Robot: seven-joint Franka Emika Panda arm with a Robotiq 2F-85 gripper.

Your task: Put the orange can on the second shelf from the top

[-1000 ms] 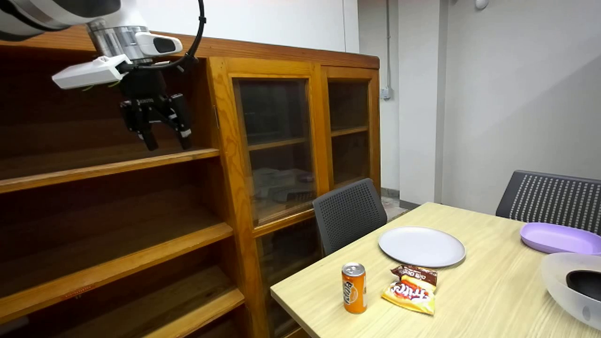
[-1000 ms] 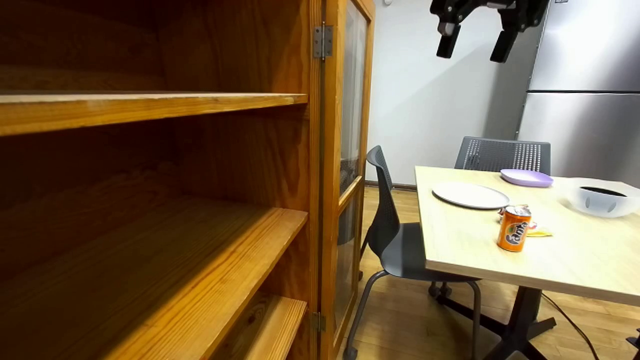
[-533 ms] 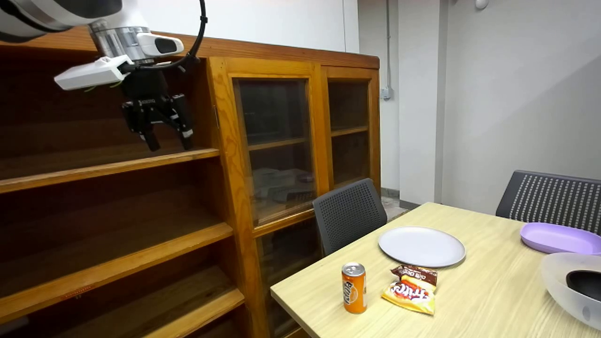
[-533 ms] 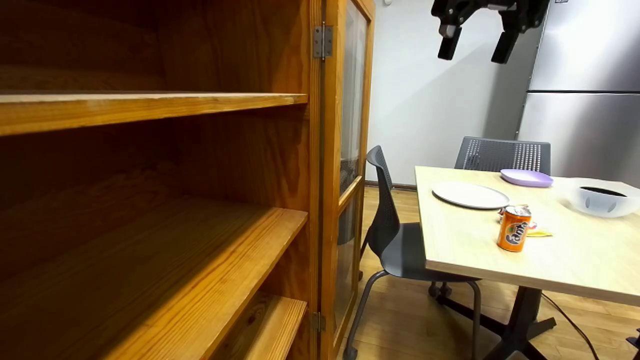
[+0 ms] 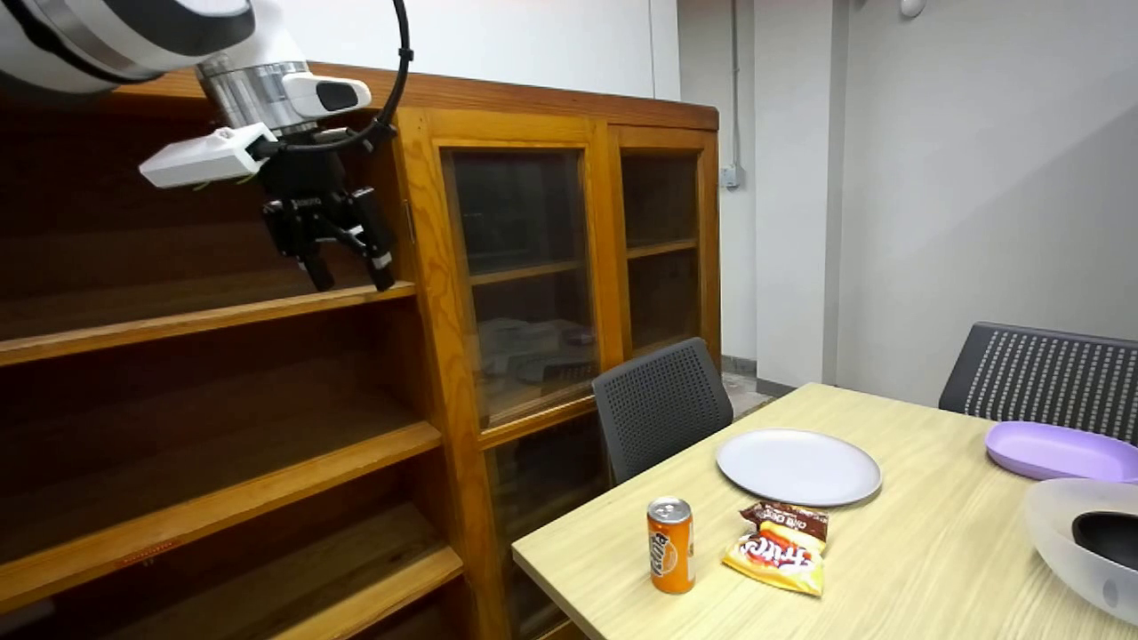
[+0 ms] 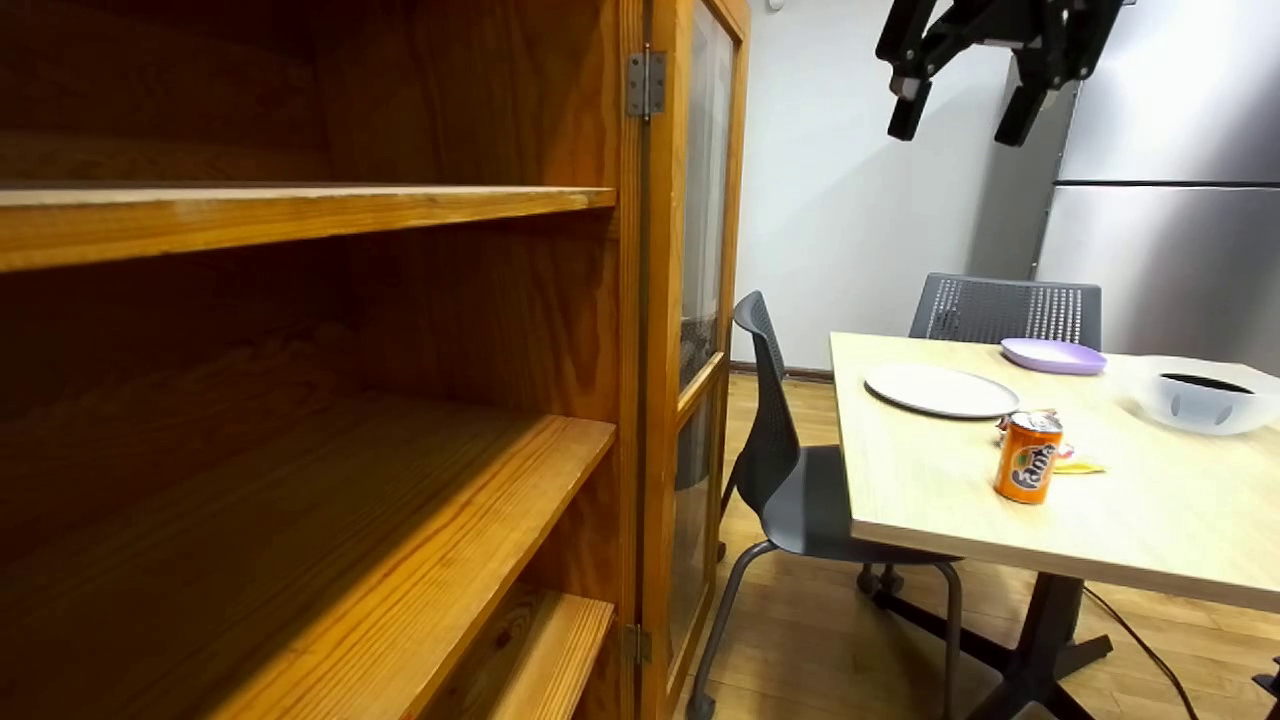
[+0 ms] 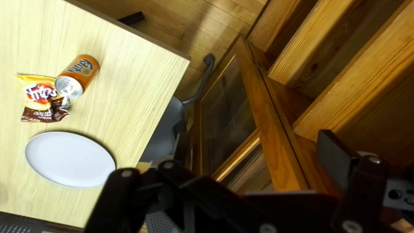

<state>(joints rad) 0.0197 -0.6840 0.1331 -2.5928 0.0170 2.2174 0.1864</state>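
The orange can (image 5: 671, 549) with a silver top stands upright near the corner of the table. It also shows in an exterior view (image 6: 1028, 465) and at the left of the wrist view (image 7: 82, 70). My gripper (image 5: 352, 277) is open with nothing between its fingers. It hangs in front of the shelving unit, higher than the can and well apart from it. It also shows at the top of an exterior view (image 6: 962, 120) and low in the wrist view (image 7: 255, 152). The second shelf from the top (image 5: 222, 508) shows in both exterior views (image 6: 470, 530); I see nothing standing on it.
A snack packet (image 5: 782, 553) lies beside the can on the table (image 5: 925, 551). A white plate (image 5: 798, 467), a purple tray (image 5: 1062, 452) and a translucent bowl (image 5: 1080, 542) are farther along. A chair (image 5: 662, 404) stands between the table and the glass-door cabinet (image 5: 524, 284). The upper shelf (image 5: 213, 322) is near my fingers.
My gripper has moved right and a little down in both exterior views, mostly in the last half second. It stays open. The can and the other objects have not moved.
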